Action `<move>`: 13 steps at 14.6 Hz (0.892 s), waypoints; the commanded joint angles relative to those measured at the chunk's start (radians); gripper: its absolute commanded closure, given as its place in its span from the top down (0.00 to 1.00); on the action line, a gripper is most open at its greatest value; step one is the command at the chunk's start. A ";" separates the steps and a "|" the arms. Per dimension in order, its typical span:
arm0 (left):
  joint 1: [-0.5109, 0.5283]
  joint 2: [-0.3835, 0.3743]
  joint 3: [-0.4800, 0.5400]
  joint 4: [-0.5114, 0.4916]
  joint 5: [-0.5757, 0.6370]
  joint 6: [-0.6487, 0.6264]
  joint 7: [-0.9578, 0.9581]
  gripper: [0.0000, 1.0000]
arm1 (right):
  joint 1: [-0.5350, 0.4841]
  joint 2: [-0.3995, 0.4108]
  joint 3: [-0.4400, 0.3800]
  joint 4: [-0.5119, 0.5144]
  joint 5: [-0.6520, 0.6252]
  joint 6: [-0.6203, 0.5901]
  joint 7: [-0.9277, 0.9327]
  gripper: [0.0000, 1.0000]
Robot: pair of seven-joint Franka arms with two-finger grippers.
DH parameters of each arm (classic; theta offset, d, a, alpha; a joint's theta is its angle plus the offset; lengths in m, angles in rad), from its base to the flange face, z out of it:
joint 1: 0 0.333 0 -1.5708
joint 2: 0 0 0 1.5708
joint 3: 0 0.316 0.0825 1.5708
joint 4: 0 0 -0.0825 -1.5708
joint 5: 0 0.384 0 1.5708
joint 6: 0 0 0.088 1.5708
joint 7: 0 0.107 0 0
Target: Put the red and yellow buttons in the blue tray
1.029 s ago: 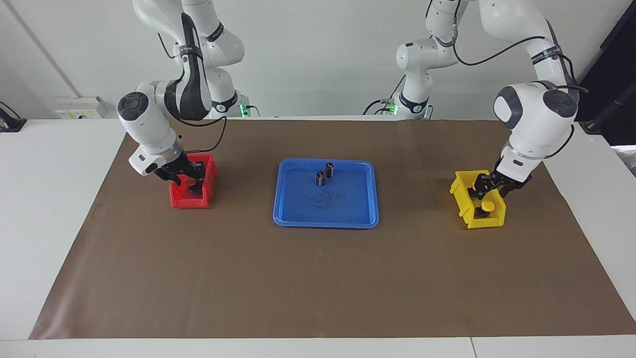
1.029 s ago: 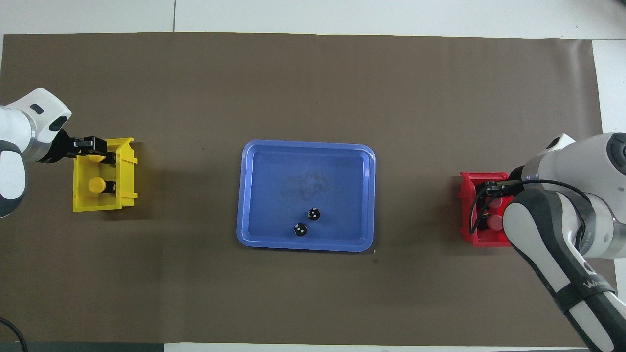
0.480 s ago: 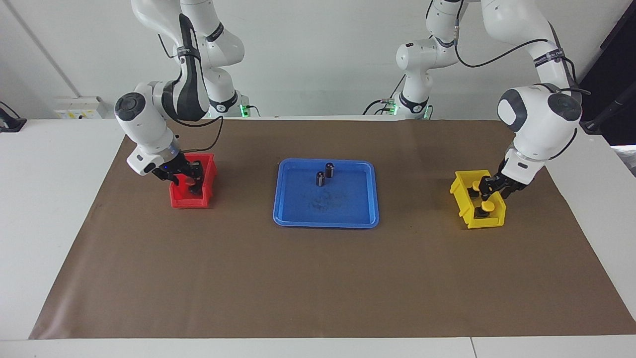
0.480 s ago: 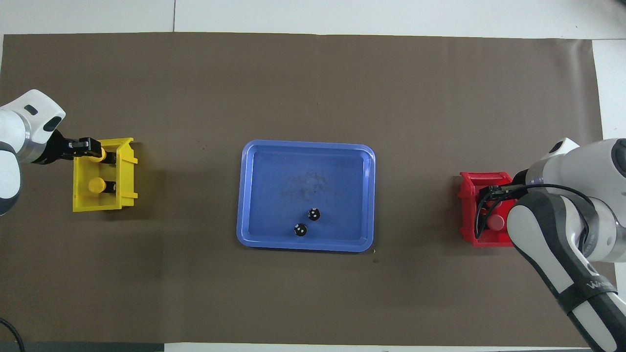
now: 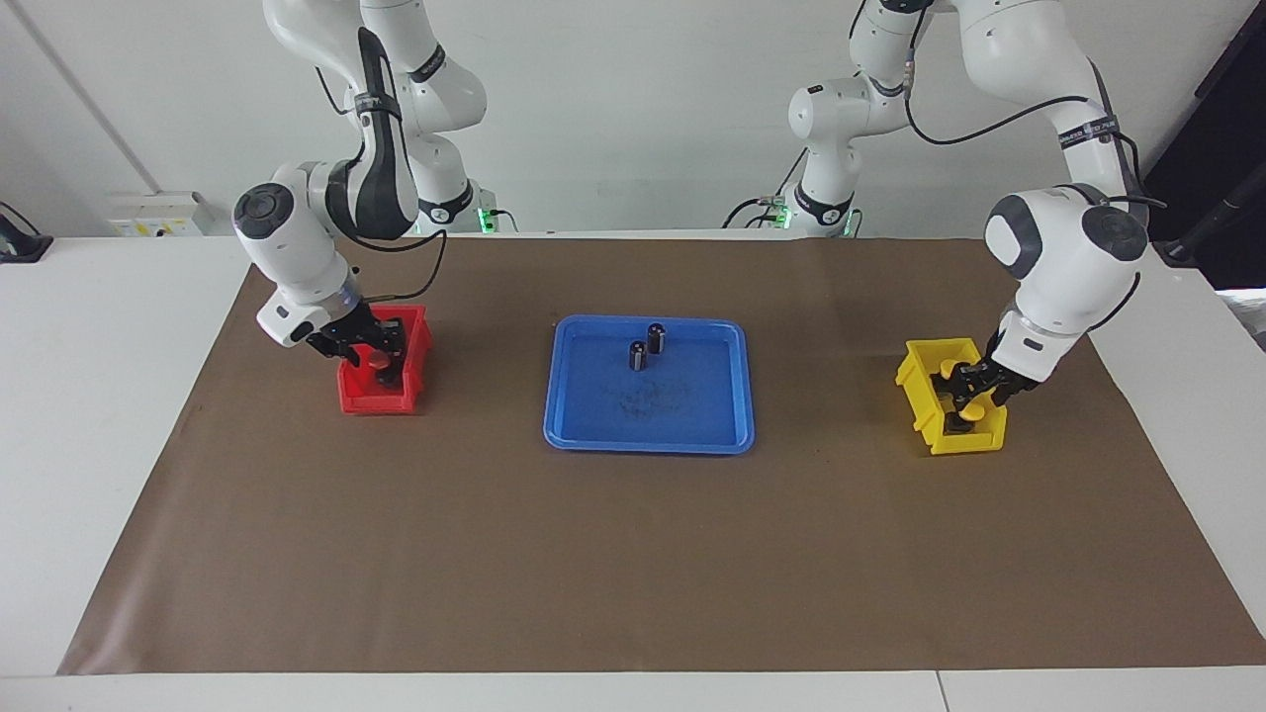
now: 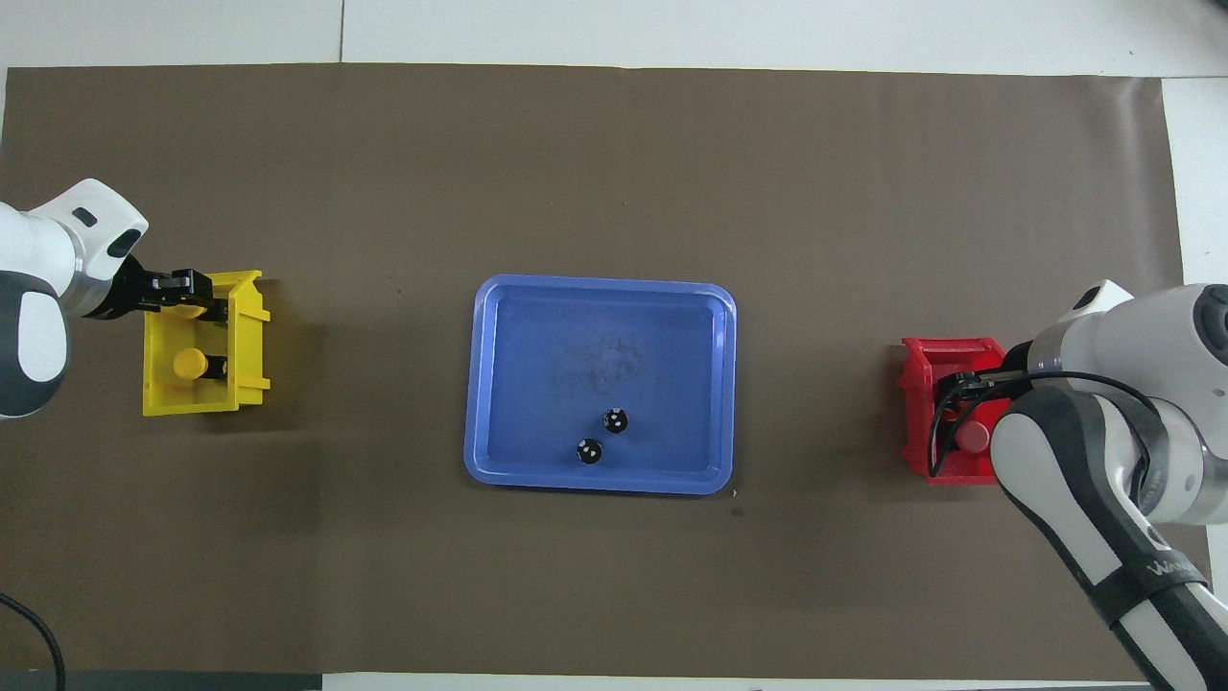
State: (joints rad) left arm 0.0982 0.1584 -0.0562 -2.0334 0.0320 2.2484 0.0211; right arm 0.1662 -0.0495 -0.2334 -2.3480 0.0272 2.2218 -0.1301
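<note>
The blue tray (image 5: 692, 415) lies mid-table with no buttons in it. My left gripper (image 5: 973, 394) reaches down into the yellow bin (image 6: 245, 336), its fingers part open around the cap of the yellow button (image 5: 974, 407) that sits farther from the robots. A second yellow button (image 6: 189, 364) stands free in the same bin. Down in the red bin (image 5: 376, 402), my right gripper (image 5: 378, 348) has its fingers still open around a red button (image 5: 380, 362). Another red button (image 6: 974, 437) shows beside the right arm in the overhead view.
Two dark grey capless cylinders (image 5: 638, 355) (image 5: 656, 337) stand upright in the tray, at its edge nearer the robots. Brown paper covers the table. The red bin sits at the right arm's end and the yellow bin at the left arm's end.
The left gripper moved lower in the yellow bin over the farther button and closed a little. The right gripper narrowed around the red button; its arm shifted slightly.
</note>
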 commanded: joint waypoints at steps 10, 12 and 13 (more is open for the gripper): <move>0.009 0.000 -0.005 -0.030 -0.014 0.026 -0.001 0.61 | 0.001 -0.020 0.003 0.016 0.005 -0.020 -0.040 0.16; 0.009 0.000 -0.005 -0.027 -0.014 0.028 -0.004 0.52 | 0.000 0.014 0.002 0.128 0.003 -0.135 -0.046 0.16; 0.009 0.000 -0.005 -0.027 -0.014 0.026 -0.004 0.40 | -0.005 0.045 0.002 0.215 0.002 -0.224 -0.063 0.16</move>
State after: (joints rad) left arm 0.0982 0.1656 -0.0561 -2.0438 0.0320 2.2576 0.0209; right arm 0.1707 -0.0544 -0.2317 -2.2814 0.0253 2.1306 -0.1494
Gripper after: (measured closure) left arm 0.419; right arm 0.586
